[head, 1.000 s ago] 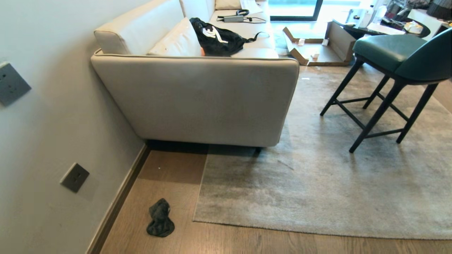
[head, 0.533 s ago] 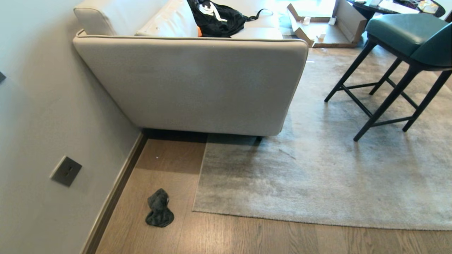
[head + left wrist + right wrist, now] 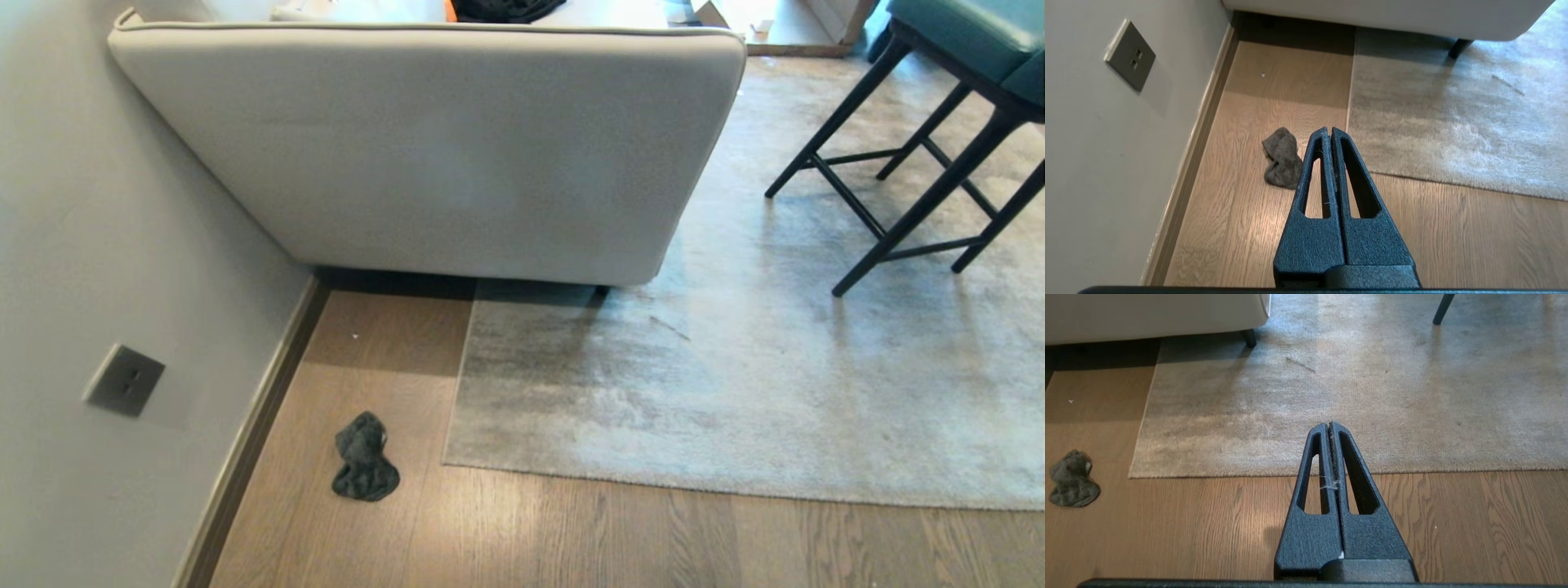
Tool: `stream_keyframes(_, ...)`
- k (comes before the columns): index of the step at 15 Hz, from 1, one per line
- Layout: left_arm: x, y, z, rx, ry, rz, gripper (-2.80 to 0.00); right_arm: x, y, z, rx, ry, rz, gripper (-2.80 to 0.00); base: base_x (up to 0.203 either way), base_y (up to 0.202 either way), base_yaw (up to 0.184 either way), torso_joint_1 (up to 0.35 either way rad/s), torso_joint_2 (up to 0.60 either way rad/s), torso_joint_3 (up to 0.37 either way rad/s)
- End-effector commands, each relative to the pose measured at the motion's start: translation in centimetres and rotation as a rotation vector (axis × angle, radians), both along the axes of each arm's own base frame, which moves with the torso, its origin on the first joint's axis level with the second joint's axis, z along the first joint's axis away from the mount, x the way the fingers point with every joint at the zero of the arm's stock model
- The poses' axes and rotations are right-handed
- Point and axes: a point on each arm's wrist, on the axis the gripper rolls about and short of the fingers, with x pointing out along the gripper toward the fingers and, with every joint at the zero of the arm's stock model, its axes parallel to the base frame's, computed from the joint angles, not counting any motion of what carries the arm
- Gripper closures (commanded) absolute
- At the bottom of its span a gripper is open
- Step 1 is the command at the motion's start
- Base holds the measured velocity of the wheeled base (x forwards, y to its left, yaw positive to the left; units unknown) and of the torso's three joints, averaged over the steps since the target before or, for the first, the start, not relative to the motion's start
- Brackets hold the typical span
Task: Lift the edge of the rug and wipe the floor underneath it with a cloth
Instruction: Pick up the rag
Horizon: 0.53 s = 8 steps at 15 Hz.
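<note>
Both jaws are pressed fully together and hold nothing: the left gripper (image 3: 1329,130) hangs above the floor (image 3: 571,539), the right gripper (image 3: 1329,424) near the rug edge (image 3: 653,482). That edge lies flat, its corner beside the sofa (image 3: 424,147). Nearby, the cloth (image 3: 364,469) lies crumpled on the wood floor, between wall and rug.

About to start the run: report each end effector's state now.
Left end effector: closed, holding nothing, above the floor near the cloth.
Right end effector: closed, empty, by the rug edge.
</note>
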Motion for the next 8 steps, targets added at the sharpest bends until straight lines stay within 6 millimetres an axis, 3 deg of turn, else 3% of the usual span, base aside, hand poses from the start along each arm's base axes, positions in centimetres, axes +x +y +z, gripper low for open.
stream_keyframes(1, 0.0, 0.0, 0.0, -0.001, 0.0, 0.001, 0.0, 0.0, 0.0, 0.0, 0.001, 0.0, 0.0, 0.0, 0.0, 0.0, 0.0, 0.002, 0.0, -0.207)
stream_keyframes(8, 0.0, 0.0, 0.01, -0.007, -0.002, 0.001, 0.0, -0.01, 0.0, 0.02, 0.001, -0.001, 0.0, 0.0, 0.0, 0.0, 0.0, 0.005, 0.0, -0.196)
